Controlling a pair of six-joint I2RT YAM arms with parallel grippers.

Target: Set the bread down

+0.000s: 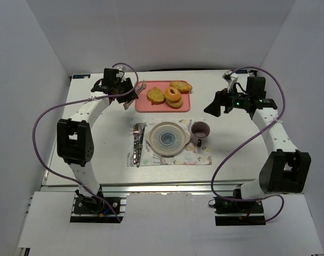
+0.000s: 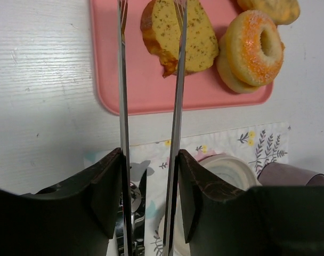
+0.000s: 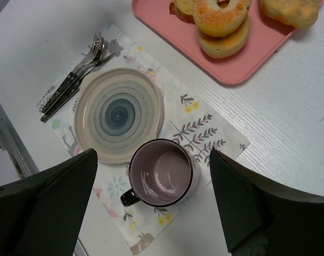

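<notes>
Left tool (image 2: 150,10) grips a pair of metal tongs (image 2: 175,106), whose tips sit left of the bread (image 2: 196,37) on the pink tray (image 2: 106,64). Right of the bread lies a doughnut (image 2: 255,42). Right tool (image 3: 154,202) hangs released behind and right of the mug (image 3: 159,173), plate (image 3: 119,114) beyond.

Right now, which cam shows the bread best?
Left wrist: the bread is close and large on the pink tray, though tong blades cross it. Top external shows it whole but tiny. Right wrist catches only a sliver at the frame's top.
</notes>
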